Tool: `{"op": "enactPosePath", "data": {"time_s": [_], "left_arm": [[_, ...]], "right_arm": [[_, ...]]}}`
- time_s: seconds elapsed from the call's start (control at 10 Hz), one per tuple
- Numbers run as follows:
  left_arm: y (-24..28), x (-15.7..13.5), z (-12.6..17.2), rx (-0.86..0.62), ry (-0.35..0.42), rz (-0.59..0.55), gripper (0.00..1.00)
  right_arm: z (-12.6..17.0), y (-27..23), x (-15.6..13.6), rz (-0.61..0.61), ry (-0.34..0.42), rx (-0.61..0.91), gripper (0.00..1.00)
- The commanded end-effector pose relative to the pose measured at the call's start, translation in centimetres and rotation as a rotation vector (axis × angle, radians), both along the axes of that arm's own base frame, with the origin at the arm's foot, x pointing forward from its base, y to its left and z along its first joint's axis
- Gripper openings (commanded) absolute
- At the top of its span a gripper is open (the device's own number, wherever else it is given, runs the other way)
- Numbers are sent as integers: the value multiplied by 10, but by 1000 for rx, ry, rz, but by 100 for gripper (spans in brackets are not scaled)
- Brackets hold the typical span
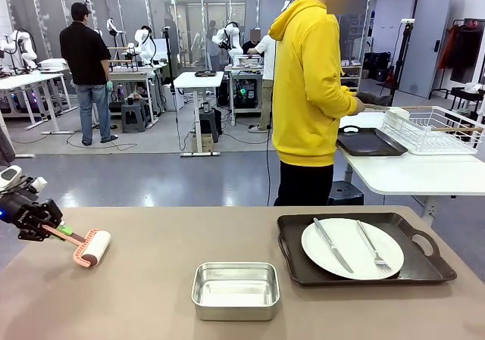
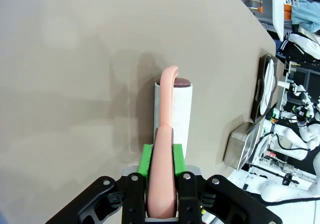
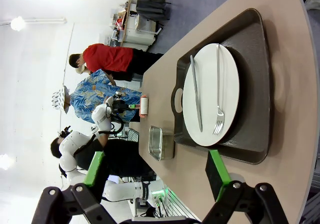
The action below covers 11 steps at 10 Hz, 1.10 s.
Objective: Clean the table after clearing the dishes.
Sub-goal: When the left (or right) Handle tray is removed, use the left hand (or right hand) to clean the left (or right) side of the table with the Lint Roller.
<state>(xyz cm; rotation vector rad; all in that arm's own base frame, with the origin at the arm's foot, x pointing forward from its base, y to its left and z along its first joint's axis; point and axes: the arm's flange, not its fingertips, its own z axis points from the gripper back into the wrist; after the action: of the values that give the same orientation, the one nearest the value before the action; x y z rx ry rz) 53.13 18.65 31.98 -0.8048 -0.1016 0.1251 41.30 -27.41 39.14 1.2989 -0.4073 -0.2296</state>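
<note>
The left gripper (image 1: 54, 229) is at the left edge of the desk (image 1: 151, 302). Its fingers (image 2: 147, 159) are clenched on the pink handle (image 2: 167, 104) of a lint roller (image 1: 92, 247). The handle runs straight out from the fingers, and the white barrel lies crosswise to it at the far end. The barrel is seen at or just above the surface; contact cannot be told. With the long axis set this way, it is judged that any rolling stroke would have to be made along the line of the fingers, not sideways to them. Bare desk lies ahead of the roller and to both sides.

The right gripper (image 3: 156, 171) is held above the right half of the desk, its fingers released and nothing between them. Just beyond them a dark tray (image 1: 292, 234) lies flat, carrying a white plate (image 1: 358, 258) with a knife (image 1: 333, 245) and a fork (image 1: 371, 245) laid on it. The tray is well apart from the roller and nearer the right arm. A steel pan (image 1: 235, 267) sits between the roller and the tray, near the front edge.

A person (image 1: 303, 90) is turned towards a white desk (image 1: 409, 175), where a second tray (image 1: 367, 145) rests. Clearing is judged unfinished.
</note>
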Motion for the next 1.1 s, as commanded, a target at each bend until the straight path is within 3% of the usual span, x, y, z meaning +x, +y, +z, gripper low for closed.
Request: {"op": "enactPosePath", "data": {"time_s": [0.0,0.6,1.0], "left_arm": [[32,2,-47,223,55,35,21],[58,1,-30,295,64,65,21],[38,-6,5,321,23,77,21]], "right_arm": [[4,1,-1,4,-8,3,100],[4,1,-1,4,-8,3,100],[4,1,-1,4,-8,3,100]]}}
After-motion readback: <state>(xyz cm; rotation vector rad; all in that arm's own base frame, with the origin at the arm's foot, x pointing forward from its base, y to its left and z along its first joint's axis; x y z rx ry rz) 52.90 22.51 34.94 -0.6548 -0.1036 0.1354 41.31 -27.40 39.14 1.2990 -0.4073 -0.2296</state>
